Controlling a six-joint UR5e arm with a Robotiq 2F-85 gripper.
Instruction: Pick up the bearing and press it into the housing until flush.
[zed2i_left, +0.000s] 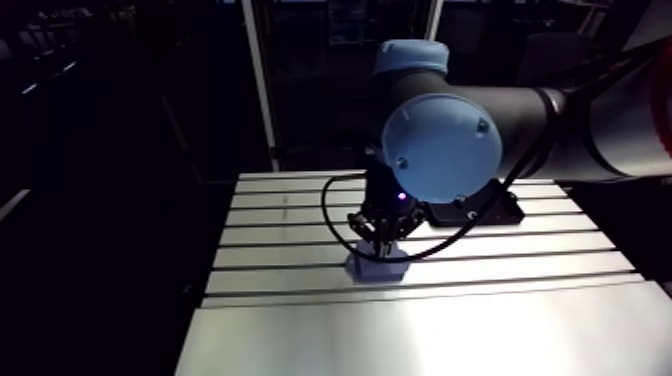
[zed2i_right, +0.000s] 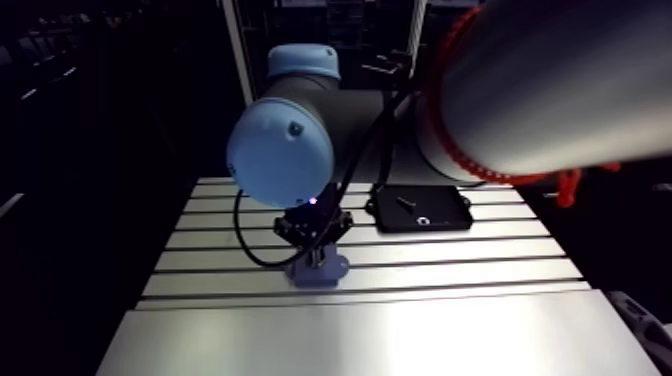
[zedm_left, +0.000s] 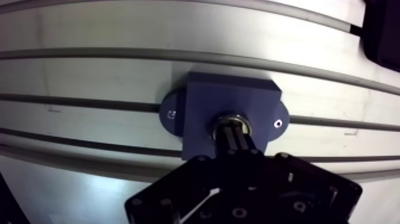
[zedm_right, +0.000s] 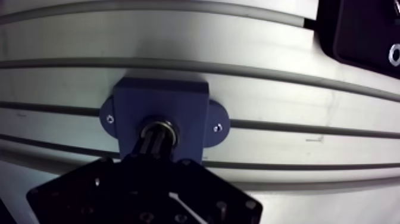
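Observation:
A blue housing block (zedm_left: 232, 95) with two screwed side ears sits on the slotted table (zedm_left: 89, 36). In its central bore I see the silver rim of the bearing (zedm_left: 233, 118). My gripper (zedm_left: 234, 132) stands straight above the bore, fingers shut together, their tips on the bearing's middle. How deep the bearing sits is hidden by the fingers. In the arm view the gripper (zed2i_left: 383, 245) comes down onto the housing (zed2i_left: 375, 268) near the table's front slots.
A black tray (zed2i_right: 420, 212) lies on the table behind and to the right of the housing, with a small ring (zed2i_right: 423, 221) and a screw (zed2i_right: 403, 201) on it. A smooth metal sheet (zed2i_left: 420, 335) covers the table's front.

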